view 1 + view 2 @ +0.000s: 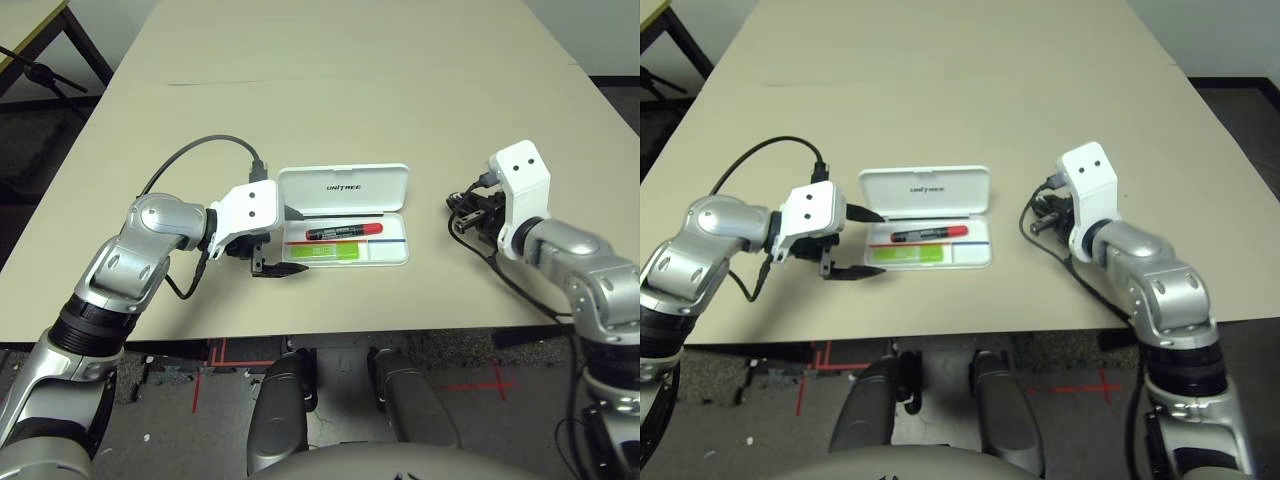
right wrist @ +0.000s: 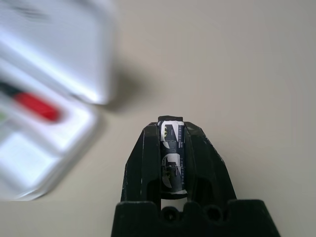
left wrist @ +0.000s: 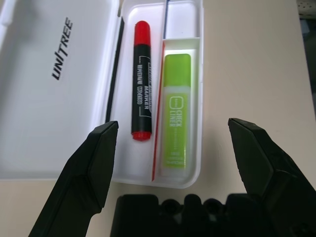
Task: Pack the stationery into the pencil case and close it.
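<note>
Beige tabletop [image 1: 350,90]: open white plastic pencil case [image 1: 343,186] near its front edge already holds red marker [image 1: 344,231] and lime-green stick [image 1: 320,252]; right gripper [image 2: 173,148] pinches a small black-and-white piece, unpacked; left gripper [image 3: 173,143] spread.

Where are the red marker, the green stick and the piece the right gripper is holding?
red marker [image 3: 141,94], left wrist view: middle of its barrel.
green stick [image 3: 176,113], left wrist view: middle of its flat face.
black-and-white piece [image 2: 172,155], right wrist view: its printed face.

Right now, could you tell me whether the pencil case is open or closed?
Open. The pencil case has its lid folded back flat on the table, and the red marker and green stick lie exposed inside.
</note>
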Action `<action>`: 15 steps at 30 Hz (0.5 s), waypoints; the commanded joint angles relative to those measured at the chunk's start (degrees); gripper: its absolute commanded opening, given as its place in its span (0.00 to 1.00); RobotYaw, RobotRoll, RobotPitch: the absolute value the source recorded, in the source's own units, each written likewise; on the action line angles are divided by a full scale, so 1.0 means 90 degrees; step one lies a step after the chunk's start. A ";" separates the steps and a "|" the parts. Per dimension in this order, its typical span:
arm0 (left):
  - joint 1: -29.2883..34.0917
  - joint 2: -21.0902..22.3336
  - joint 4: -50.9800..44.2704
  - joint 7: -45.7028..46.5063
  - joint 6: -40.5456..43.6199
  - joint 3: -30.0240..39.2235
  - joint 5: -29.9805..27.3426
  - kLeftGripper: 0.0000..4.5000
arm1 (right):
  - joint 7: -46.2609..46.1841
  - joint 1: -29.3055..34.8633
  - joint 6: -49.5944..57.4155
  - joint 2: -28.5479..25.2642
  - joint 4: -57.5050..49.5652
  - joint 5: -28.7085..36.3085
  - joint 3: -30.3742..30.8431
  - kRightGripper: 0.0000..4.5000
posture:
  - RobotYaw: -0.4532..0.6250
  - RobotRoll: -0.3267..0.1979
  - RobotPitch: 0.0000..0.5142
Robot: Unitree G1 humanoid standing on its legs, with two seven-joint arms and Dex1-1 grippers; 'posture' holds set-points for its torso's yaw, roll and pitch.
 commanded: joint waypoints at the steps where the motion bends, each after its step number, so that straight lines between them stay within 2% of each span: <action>1: 0.0002 -0.0014 0.0008 0.0009 -0.0060 -0.0092 0.0037 1.00 | 0.1214 -0.0033 -0.0681 -0.0367 0.0229 0.0117 0.0446 0.08 | 0.36 0.62 0.33; 6: 0.0017 -0.0005 -0.0034 0.0045 -0.0035 -0.0075 0.0030 1.00 | 0.2460 -0.0240 -0.1374 -0.0720 0.0532 0.0081 0.0880 0.08 | 0.37 0.62 0.33; 15: 0.0068 0.0048 -0.0070 0.0092 -0.0032 -0.0018 0.0022 1.00 | 0.3734 -0.0903 -0.2303 -0.0630 0.1354 -0.0250 0.1575 0.08 | 0.39 0.62 0.34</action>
